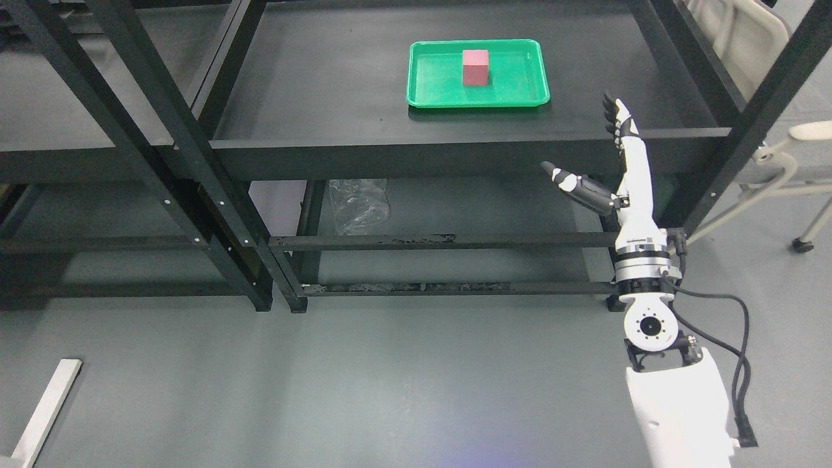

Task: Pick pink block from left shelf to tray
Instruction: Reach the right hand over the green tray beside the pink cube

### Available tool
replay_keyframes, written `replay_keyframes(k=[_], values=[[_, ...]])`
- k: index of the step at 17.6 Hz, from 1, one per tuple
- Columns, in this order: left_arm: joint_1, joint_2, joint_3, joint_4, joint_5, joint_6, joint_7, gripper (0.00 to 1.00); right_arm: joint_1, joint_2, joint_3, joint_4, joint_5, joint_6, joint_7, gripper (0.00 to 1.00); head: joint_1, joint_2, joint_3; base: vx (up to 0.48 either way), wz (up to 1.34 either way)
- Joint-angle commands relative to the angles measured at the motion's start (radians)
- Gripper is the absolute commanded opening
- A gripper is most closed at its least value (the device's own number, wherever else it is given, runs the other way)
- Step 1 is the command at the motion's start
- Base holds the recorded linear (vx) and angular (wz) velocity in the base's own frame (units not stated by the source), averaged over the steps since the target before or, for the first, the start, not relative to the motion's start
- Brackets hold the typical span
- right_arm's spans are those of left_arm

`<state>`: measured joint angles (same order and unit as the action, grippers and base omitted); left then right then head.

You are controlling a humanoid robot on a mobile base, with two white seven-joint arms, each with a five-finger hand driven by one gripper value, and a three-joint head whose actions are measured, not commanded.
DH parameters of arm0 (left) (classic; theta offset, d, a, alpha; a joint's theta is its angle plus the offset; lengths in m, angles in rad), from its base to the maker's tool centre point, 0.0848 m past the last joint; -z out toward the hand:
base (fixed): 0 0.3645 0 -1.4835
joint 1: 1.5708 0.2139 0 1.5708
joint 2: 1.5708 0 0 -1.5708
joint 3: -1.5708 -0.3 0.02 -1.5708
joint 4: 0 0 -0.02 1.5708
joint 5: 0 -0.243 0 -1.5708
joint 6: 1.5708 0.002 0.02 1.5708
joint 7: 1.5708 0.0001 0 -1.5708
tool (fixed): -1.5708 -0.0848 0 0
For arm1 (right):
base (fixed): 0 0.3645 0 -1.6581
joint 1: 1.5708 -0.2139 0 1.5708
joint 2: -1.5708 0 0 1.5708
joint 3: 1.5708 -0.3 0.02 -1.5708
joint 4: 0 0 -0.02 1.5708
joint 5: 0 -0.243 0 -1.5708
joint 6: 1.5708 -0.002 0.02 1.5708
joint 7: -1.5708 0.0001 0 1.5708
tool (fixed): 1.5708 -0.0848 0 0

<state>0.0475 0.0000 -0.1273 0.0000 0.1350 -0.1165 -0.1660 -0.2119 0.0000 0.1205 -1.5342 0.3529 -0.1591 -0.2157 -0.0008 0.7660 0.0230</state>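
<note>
The small pink cube-shaped block (475, 67) already sits inside the shallow green plastic tray (429, 97), toward its far middle, upright and square on the tray floor. The tray rests on the dark shelf surface (312, 91) of the black metal shelving frame, right of the upright posts.

My right hand (601, 175) hangs at the right front edge of that shelf, well apart from the tray. Its fingers (614, 117) are stretched out straight and the thumb is splayed wide to the left — they hold nothing. My left arm is not to be seen.

So I judge the placing done, and the risks now come from my own arm. The hand stands just beside the shelf's front rail and the slanting black post (747, 140) on the right; a careless swing could knock the frame and shake the block. Reaching back toward the tray with fingers spread could nudge the block or shove the light tray along the shelf. The black cable (738, 351) looping off my wrist hangs loose — it might snag the lower rail as I pull away.
</note>
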Motion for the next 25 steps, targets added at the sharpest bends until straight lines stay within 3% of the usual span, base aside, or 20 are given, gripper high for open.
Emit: replay_keyframes(k=[1,5,7,10,13,18,25], values=[[0.0,0.017,0.0,-0.017,0.0,-0.003,0.0,1.0,-0.07,-0.017,0.016,-0.004,0.621,-0.066,-0.134,1.0,0.0,0.0,0.0,0.172,0.16],[0.0,0.017,0.0,-0.017,0.0,-0.002,0.0,1.0,-0.078,-0.017,0.053,-0.001,0.577,-0.089,-0.35,1.0,0.0,0.0,0.0,0.181,0.16],[0.0,0.017,0.0,-0.017,0.0,-0.003,0.0,1.0,-0.115,-0.017,0.053,0.015,0.58,-0.083,-0.28,1.0,0.0,0.0,0.0,0.175,0.07],[0.0,0.017,0.0,-0.017,0.0,-0.002,0.0,1.0,-0.144,-0.017,0.053,0.039,0.58,-0.054,-0.043,1.0,0.0,0.0,0.0,0.168,0.01],[0.0,0.017,0.0,-0.017,0.0,-0.002,0.0,1.0,-0.175,-0.017,0.085,0.072,0.598,-0.02,-0.022,0.99,0.0,0.0,0.0,0.167,0.0],[0.0,0.017,0.0,-0.017,0.0,-0.002,0.0,1.0,-0.224,-0.017,0.157,0.144,0.782,0.061,0.022,0.99,0.0,0.0,0.0,0.143,0.0],[0.0,0.017,0.0,-0.017,0.0,-0.003,0.0,1.0,-0.319,-0.017,0.162,0.232,0.798,0.133,0.09,0.98,0.0,0.0,0.0,0.114,0.0]])
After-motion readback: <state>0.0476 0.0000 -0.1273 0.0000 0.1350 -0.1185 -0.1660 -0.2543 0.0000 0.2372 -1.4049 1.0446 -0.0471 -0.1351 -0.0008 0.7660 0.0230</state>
